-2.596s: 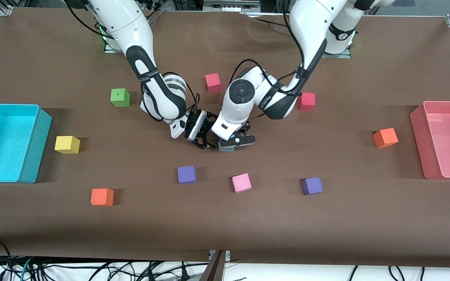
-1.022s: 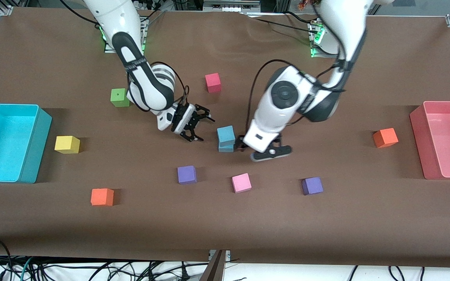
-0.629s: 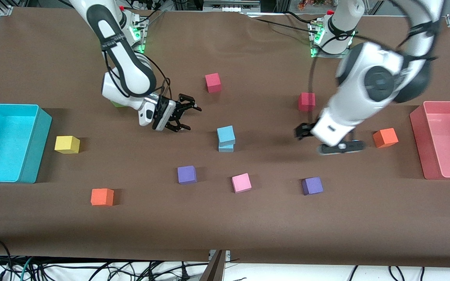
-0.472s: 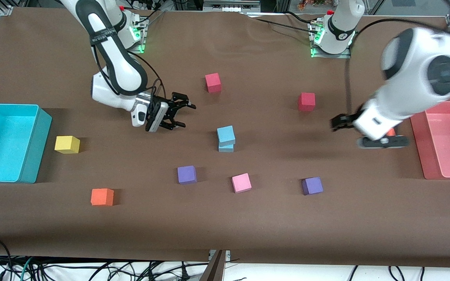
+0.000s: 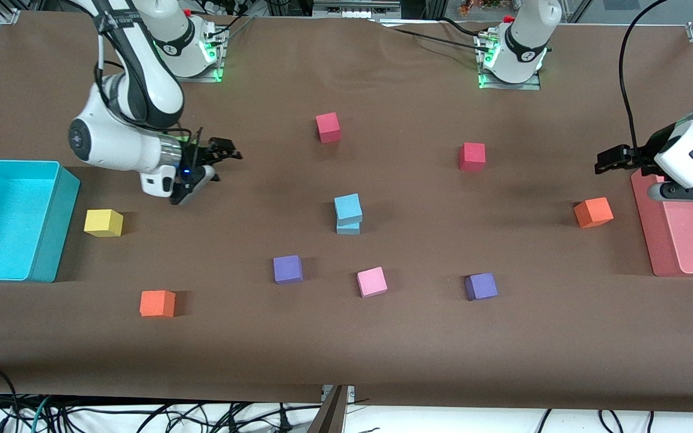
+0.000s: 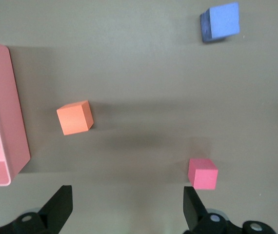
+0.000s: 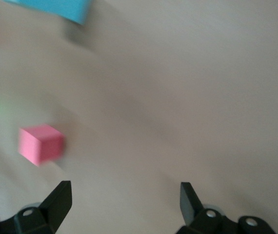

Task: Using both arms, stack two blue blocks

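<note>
The two blue blocks stand stacked mid-table, the upper block (image 5: pixel 348 207) on the lower block (image 5: pixel 348 228), with nothing touching them. My right gripper (image 5: pixel 214 162) is open and empty over the table toward the right arm's end, near the cyan bin; its fingers (image 7: pixel 56 202) stand wide apart. A light blue shape (image 7: pixel 56 6) at the edge of the right wrist view may be the stack; I cannot tell. My left gripper (image 5: pixel 647 177) is open and empty over the pink bin's edge; its fingers (image 6: pixel 61 207) stand wide apart.
A cyan bin (image 5: pixel 52 222) and a pink bin (image 5: pixel 644 228) stand at the table's ends. Loose cubes lie about: yellow (image 5: pixel 103 222), orange (image 5: pixel 157 303), purple (image 5: pixel 288 269), pink (image 5: pixel 372 281), purple (image 5: pixel 480 286), orange (image 5: pixel 593 211), red (image 5: pixel 328 127), red (image 5: pixel 471 156).
The left gripper let go of the upper blue block on the lower one. Both arms then swung away from the stack toward their own ends of the table.
</note>
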{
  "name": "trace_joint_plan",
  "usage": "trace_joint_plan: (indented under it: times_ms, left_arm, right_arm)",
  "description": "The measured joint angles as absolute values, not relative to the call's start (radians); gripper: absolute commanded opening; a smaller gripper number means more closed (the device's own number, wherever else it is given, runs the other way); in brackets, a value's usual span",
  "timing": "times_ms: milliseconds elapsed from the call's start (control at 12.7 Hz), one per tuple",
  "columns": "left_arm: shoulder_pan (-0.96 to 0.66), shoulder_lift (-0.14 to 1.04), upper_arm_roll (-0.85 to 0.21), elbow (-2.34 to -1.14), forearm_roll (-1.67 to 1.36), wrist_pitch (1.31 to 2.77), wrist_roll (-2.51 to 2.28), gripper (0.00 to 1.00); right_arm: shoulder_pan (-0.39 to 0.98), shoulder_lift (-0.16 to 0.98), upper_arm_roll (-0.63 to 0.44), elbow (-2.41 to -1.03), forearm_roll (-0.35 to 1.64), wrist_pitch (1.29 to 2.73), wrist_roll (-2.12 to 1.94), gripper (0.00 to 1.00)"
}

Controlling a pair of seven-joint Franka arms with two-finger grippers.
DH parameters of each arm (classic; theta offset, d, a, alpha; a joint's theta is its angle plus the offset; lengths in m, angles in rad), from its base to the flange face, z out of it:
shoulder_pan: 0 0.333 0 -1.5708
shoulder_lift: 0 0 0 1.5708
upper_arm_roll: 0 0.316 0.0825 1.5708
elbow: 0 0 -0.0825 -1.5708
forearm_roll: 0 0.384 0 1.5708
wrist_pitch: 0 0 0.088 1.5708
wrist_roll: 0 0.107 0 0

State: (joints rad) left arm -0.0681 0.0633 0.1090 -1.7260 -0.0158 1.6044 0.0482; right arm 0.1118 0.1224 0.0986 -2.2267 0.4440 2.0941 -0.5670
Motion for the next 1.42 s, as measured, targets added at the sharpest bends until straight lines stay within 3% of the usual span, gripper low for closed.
trace_joint_plan:
  times_ms: [315, 551, 944, 1416]
  left_arm:
    - [-0.074, 0.049, 0.105, -1.726, -0.01, 1.578, 0.048, 1.0]
    - [-0.077, 0.031, 0.103, -1.706, -0.01, 1.536, 0.048, 1.0]
    - [-0.084, 0.014, 0.102, -1.654, -0.01, 1.461, 0.048, 1.0]
    - [-0.085, 0.015, 0.103, -1.654, -0.01, 1.452, 0.048, 1.0]
  right_arm:
    - [0.09, 0.047, 0.076, -2.212, 0.131, 2.04, -0.292, 0.99]
    - [0.087, 0.024, 0.011, -2.043, 0.015, 1.868, -0.186, 0.99]
    - [0.084, 0.026, -0.104, -1.723, -0.015, 1.712, -0.147, 0.99]
    - [0.077, 0.015, -0.133, -1.659, -0.005, 1.615, 0.004, 0.99]
